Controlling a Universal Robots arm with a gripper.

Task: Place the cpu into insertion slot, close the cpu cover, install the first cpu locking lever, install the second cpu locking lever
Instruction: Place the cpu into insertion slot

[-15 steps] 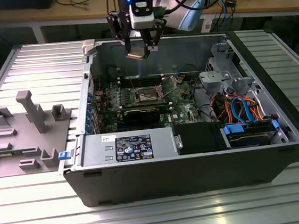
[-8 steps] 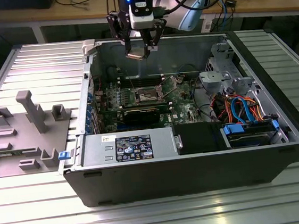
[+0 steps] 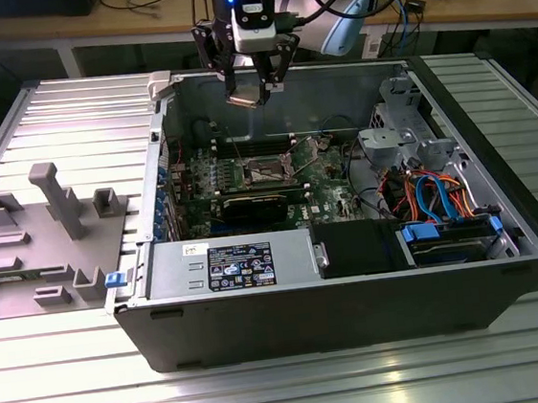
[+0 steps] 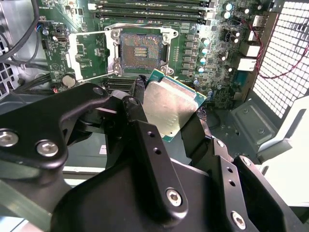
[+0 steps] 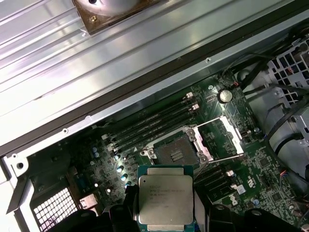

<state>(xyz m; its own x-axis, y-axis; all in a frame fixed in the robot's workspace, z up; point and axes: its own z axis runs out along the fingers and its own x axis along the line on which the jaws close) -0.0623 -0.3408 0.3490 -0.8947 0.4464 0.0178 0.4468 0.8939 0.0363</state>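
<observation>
my gripper [image 4: 169,102] is clamped on the cpu [image 4: 171,108] by two opposite edges. in the first wrist view the chip's near edge is cut off and my fingers [image 5: 129,198] are mostly hidden behind it. i hang above the open case [image 3: 357,308], over its motherboard. the cpu is well clear of the bare socket [image 4: 140,50]. the cover [image 4: 72,58] lies swung open beside the socket. the case sits on a ribbed metal table [image 3: 270,394].

Socket [image 4: 140,50] clear w/ cpu cover [image 4: 87,55] aside.
</observation>
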